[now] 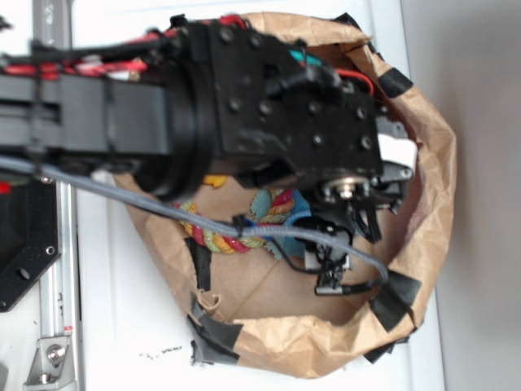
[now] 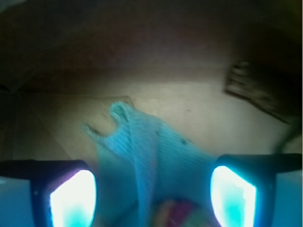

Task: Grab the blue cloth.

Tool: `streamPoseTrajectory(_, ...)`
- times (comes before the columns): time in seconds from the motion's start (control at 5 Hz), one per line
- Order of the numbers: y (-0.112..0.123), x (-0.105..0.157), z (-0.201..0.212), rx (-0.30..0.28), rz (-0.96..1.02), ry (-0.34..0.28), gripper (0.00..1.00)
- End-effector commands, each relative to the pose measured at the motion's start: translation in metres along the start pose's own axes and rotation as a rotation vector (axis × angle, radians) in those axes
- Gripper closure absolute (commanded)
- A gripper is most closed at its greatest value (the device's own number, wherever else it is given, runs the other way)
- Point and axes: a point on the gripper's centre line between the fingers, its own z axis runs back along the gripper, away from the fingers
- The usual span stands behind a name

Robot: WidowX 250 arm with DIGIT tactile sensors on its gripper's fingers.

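The blue cloth lies crumpled on the brown paper floor. In the wrist view it reaches from the middle of the frame down between my two fingers. My gripper is open, with the left pad and right pad wide apart on either side of the cloth and not touching it. In the exterior view only a small patch of the blue cloth shows under the black wrist. The fingertips themselves are hard to make out there.
A multicoloured twisted rope lies right beside the cloth, and its blurred end sits between my fingers at the bottom edge. Brown paper walls patched with black tape ring the space. A grey cable crosses it.
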Motion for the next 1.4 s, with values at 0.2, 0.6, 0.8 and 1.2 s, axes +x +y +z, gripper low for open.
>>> streamPoseTrajectory(0.2,0.001,-0.003,-0.023,-0.015,-0.022,0.016,1.0)
streamPoseTrajectory(0.6,0.003,-0.002,-0.021,-0.018,-0.017,0.015,1.0)
streamPoseTrajectory(0.8,0.003,-0.003,-0.003,0.007,-0.025,-0.011,1.0)
streamPoseTrajectory(1.2,0.002,-0.006,0.097,0.024,-0.01,-0.139,1.0)
